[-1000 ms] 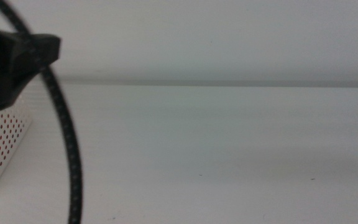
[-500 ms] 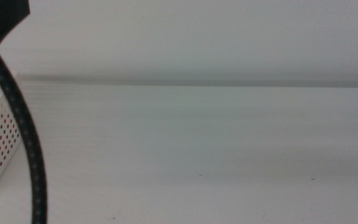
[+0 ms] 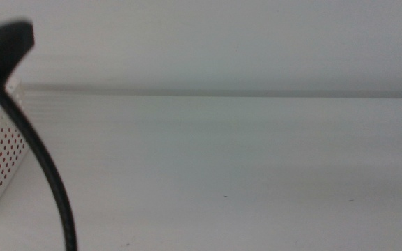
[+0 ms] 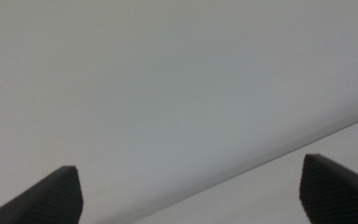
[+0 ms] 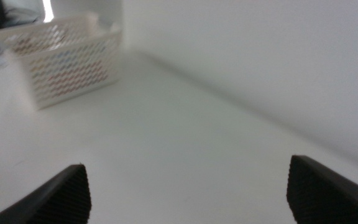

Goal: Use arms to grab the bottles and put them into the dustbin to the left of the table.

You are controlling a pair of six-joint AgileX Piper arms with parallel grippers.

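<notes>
White wall fills the back of the scene, and below it the broad plain white tabletop (image 3: 243,174) runs bare across the middle view; I see 0 bottles standing on it.

At the table's left end sits the white perforated plastic basket (image 3: 2,167) that serves as the dustbin. Red and blue colour shows through its round holes in the middle view, and my right wrist camera shows the same basket (image 5: 67,65) with coloured shapes behind the wall. I judge those to be the bottles already inside, though they are too blurred to name 1 by 1.

My left gripper (image 4: 191,193) has its 2 dark jaws spread wide with nothing between them, facing wall and a strip of table edge. In the middle view, the left arm's dark bulk (image 3: 2,45) hangs above the basket, its thick black cable (image 3: 47,181) curving down in front.

My right gripper (image 5: 188,190) is likewise spread and empty, high over the table, well apart from the basket, which lies ahead of it across bare surface.

So the relation that matters: the bin is directly under the left arm and far from the right. With nothing visible left to fetch, I judge the job essentially done, and a retreat is all that remains.
</notes>
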